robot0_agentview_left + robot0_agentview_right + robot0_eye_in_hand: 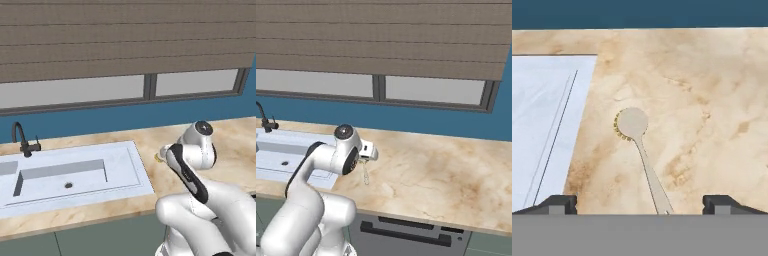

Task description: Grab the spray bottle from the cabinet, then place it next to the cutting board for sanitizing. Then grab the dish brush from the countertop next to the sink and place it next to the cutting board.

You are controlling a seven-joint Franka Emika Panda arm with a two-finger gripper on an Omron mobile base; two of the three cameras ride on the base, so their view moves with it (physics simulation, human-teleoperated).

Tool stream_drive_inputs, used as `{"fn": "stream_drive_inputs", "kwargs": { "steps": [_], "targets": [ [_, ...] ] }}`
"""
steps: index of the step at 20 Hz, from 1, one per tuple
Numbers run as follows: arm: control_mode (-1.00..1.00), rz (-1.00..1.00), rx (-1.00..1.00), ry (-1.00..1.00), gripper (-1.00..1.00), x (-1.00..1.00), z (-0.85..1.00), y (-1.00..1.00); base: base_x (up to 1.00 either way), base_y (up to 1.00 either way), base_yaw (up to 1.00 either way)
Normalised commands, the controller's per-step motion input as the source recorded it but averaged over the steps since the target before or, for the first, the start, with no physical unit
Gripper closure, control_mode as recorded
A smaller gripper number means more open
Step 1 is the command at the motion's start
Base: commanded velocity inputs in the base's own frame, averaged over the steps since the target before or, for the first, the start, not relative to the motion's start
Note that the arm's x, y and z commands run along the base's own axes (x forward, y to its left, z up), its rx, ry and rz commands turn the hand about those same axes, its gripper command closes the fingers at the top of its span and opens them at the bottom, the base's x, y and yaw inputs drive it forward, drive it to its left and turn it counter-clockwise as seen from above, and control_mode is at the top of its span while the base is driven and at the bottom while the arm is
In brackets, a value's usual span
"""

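From my seat at the controls, the nearest thing I see is the gripper (640,202), its two dark fingertips (559,204) spread as wide as they go at the bottom corners of the hand view, with the dish brush's handle showing between them. The hand hangs above the countertop (712,100) and grips nothing. Just past the tips lies the dish brush (639,150), flat on the beige marble-look slab: its pale handle runs from between the fingertips away toward the wall, and its round head, with yellow bristles showing along the rim, sits at the far end. The brush lies just right of the sink (542,125), whose white edge runs along the left of the hand view; brush and sink are near each other but not touching. In the right base view I see the handle of the brush (364,172) sticking out from under the hand, and in the left base view a bit of yellow head (158,158) peeks out beside the wrist. Farther left in the left base view, the sink (75,172) shows one basin with a drain, and the slim black faucet (22,140) stands at its far edge. Beyond the countertop rises a blue wall (431,122), then a window (431,90) with wooden blinds (381,40).
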Motion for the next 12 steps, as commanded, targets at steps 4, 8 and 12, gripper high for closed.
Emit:
{"fn": "stream_drive_inputs", "kwargs": {
  "steps": [4, 8, 12],
  "targets": [
    [-1.00, 0.00, 0.00, 0.22, -1.00, 0.76, -0.45, -0.06, 0.00, 0.00, 0.00],
    [-1.00, 0.00, 0.00, 0.39, -1.00, 0.39, -0.18, -0.06, 0.00, 0.00, 0.00],
    [-1.00, 0.02, 0.00, 0.18, -1.00, 0.21, -0.34, 0.00, 0.00, 0.00, 0.00]
  ]
}}
